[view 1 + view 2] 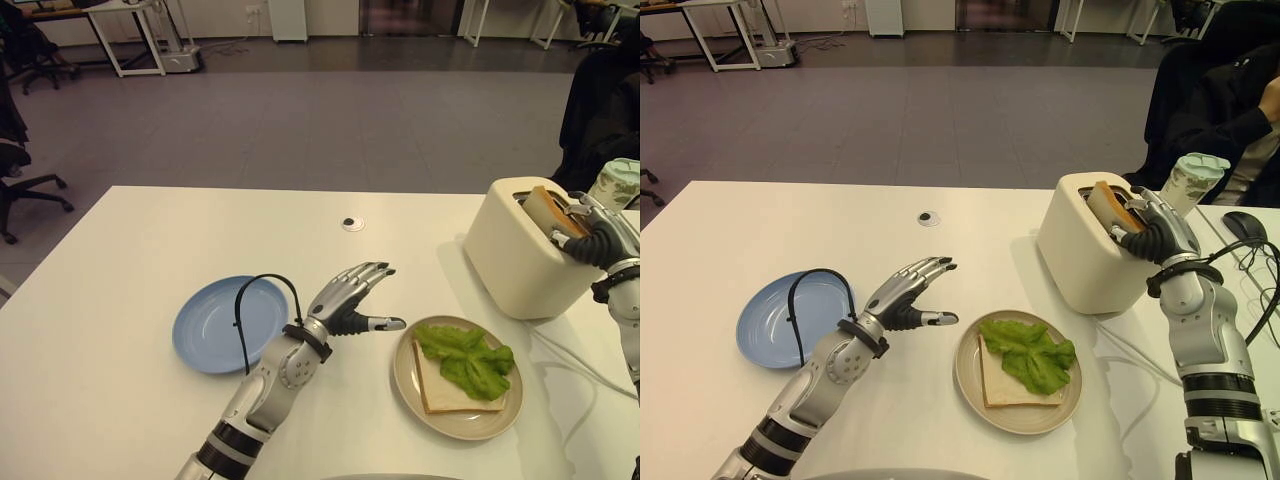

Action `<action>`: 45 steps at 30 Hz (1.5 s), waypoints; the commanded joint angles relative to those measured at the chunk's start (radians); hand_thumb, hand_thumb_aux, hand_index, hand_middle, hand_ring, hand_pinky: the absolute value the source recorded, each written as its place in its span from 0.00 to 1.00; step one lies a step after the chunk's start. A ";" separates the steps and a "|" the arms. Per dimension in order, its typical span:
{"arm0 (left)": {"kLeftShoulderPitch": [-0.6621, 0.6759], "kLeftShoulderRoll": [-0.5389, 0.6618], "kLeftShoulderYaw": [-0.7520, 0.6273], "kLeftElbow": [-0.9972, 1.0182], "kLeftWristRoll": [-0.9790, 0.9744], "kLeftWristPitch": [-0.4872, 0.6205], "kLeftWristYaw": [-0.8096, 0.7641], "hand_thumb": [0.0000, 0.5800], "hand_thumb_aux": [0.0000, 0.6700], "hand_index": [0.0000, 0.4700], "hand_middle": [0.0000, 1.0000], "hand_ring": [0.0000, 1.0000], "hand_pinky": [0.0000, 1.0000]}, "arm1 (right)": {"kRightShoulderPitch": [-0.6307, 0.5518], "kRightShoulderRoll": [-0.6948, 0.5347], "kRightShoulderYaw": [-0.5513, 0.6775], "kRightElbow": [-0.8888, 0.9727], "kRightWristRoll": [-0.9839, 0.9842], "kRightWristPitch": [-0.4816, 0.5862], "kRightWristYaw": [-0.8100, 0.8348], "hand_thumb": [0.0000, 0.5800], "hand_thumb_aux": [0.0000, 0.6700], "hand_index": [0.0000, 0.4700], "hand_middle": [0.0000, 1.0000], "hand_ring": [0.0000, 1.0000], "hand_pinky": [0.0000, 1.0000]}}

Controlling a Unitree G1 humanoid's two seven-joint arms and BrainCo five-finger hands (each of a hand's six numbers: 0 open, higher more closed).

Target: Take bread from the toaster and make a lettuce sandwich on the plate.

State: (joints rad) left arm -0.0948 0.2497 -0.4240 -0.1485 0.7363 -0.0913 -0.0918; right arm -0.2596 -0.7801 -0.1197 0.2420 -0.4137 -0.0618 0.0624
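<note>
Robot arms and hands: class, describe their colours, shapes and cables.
The left arm and right arm have silver shells with black joint bands. The left hand and right hand are segmented, silver and black. A black cable loops from the left wrist.

Right hand (1152, 236) at the toaster (1070, 258), seemingly around its bread slice (1106, 205); lettuce (1030, 355) on plate (963, 372).

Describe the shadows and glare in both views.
Left eye view: soft, even light; the toaster throws a faint shadow leftward onto the white table. Right eye view: the same faint shadow left of the toaster; no harsh glare on the blue plate or the lettuce.
</note>
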 commanded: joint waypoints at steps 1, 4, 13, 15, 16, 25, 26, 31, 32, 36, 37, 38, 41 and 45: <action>0.006 -0.006 -0.008 0.000 0.014 0.010 0.007 0.00 0.00 0.00 0.00 0.00 0.00 | -0.057 -0.007 -0.054 -0.018 0.012 -0.047 -0.079 1.00 1.00 1.00 0.00 0.00 0.00; 0.006 -0.012 -0.012 0.002 0.017 0.010 0.011 0.00 0.00 0.00 0.00 0.00 0.00 | -0.089 0.009 -0.156 -0.091 0.061 -0.154 -0.197 1.00 1.00 1.00 0.00 0.00 0.00; 0.005 -0.006 -0.002 -0.043 0.027 0.002 0.031 0.00 0.00 0.00 0.00 0.00 0.00 | -0.038 0.041 -0.131 -0.239 0.590 0.006 0.259 1.00 1.00 1.00 0.00 0.00 0.00; 0.006 -0.002 0.008 -0.084 0.031 -0.020 0.054 0.00 0.00 0.00 0.00 0.00 0.00 | 0.066 -0.027 -0.100 -0.306 0.716 0.157 0.480 1.00 1.00 1.00 0.00 0.00 0.00; 0.006 -0.001 0.013 -0.107 0.033 -0.036 0.072 0.00 0.00 0.00 0.00 0.00 0.00 | 0.120 -0.060 -0.096 -0.341 0.775 0.213 0.587 1.00 1.00 1.00 0.00 0.00 0.00; 0.018 0.002 0.027 -0.185 0.036 -0.101 0.113 0.00 0.00 0.00 0.00 0.00 0.00 | 0.400 -0.210 -0.096 -0.420 0.832 0.188 1.067 1.00 1.00 1.00 0.00 0.00 0.00; 0.019 -0.001 0.024 -0.186 0.039 -0.101 0.112 0.00 0.00 0.00 0.00 0.00 0.00 | 0.406 -0.211 -0.094 -0.424 0.838 0.191 1.088 1.00 1.00 1.00 0.00 0.00 0.00; 0.029 -0.014 0.008 -0.195 0.050 -0.098 0.107 0.00 0.00 0.00 0.00 0.00 0.00 | 0.413 -0.215 -0.076 -0.423 0.816 0.194 1.129 1.00 1.00 1.00 0.00 0.00 0.00; 0.033 -0.017 0.005 -0.199 0.052 -0.097 0.106 0.00 0.00 0.00 0.00 0.00 0.00 | 0.413 -0.219 -0.080 -0.419 0.816 0.194 1.137 1.00 1.00 1.00 0.00 0.00 0.00; 0.046 -0.024 -0.003 -0.198 0.058 -0.094 0.110 0.00 0.00 0.00 0.00 0.00 0.00 | 0.381 -0.220 -0.059 -0.400 0.764 0.195 1.111 1.00 1.00 1.00 0.00 0.00 0.00; 0.049 -0.028 -0.006 -0.197 0.061 -0.092 0.110 0.00 0.00 0.00 0.00 0.00 0.00 | 0.363 -0.209 -0.030 -0.392 0.723 0.187 1.082 1.00 1.00 1.00 0.00 0.00 0.00; 0.052 -0.031 -0.009 -0.197 0.063 -0.091 0.109 0.00 0.00 0.00 0.00 0.00 0.00 | 0.346 -0.196 -0.003 -0.385 0.687 0.180 1.057 1.00 1.00 1.00 0.00 0.00 0.00; 0.057 -0.037 -0.011 -0.200 0.064 -0.091 0.105 0.00 0.00 0.00 0.00 0.00 0.00 | 0.273 -0.144 0.061 -0.371 0.613 0.181 0.969 1.00 1.00 1.00 0.00 0.00 0.00; 0.067 -0.041 -0.013 -0.201 0.065 -0.092 0.105 0.00 0.00 0.00 0.00 0.00 0.00 | 0.188 -0.096 0.092 -0.369 0.582 0.198 0.901 0.00 0.00 0.00 0.00 0.00 0.00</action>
State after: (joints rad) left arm -0.0425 0.2102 -0.4316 -0.3466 0.7948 -0.1876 0.0207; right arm -0.0332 -0.8914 -0.0416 -0.1261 0.1851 0.1224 0.9807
